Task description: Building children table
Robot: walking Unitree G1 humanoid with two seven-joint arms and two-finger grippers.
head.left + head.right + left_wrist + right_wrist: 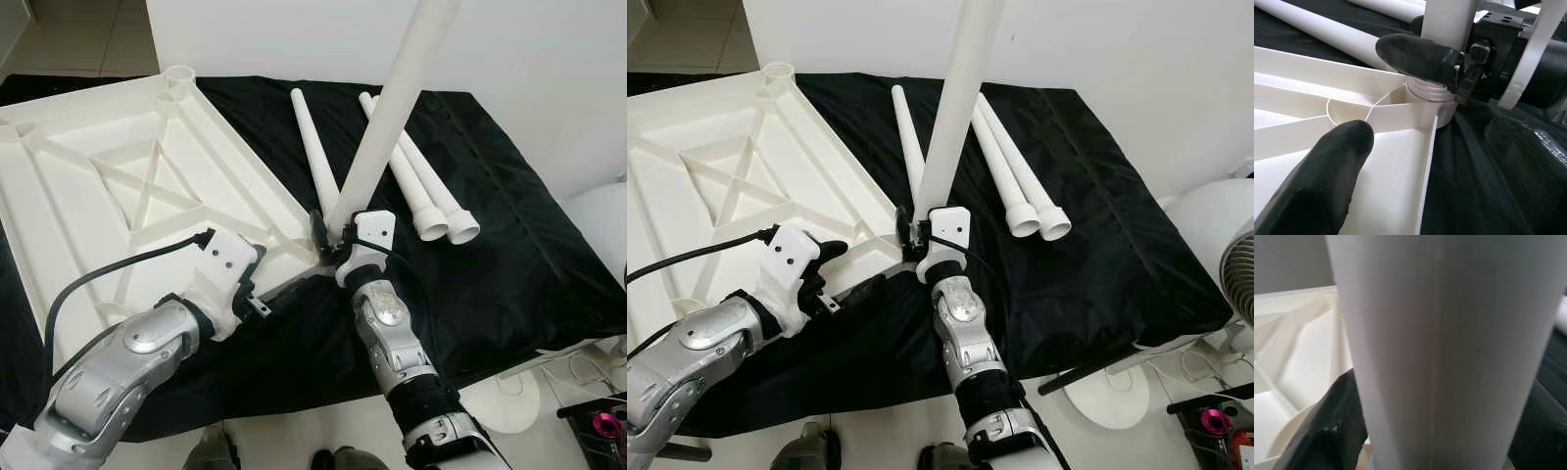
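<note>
White leg [392,108] in tabletop [88,186] corner socket | right tool [338,235] grips leg | left tool [1400,93] wide

I see a black cloth [509,255] spread over the low platform, wrinkled and hanging over its near edge. Behind it stands a plain white wall [529,59], and in the far left corner I make out pale floor tiles [88,39]. Just off the platform's right edge sits a white fan [1215,245], its grille partly cut off at the frame's side. Near the platform's near right corner a round white base [1107,397] rests on the floor with white cables [588,367] beside it, and a pink-tipped appliance [607,426] lies further right.
</note>
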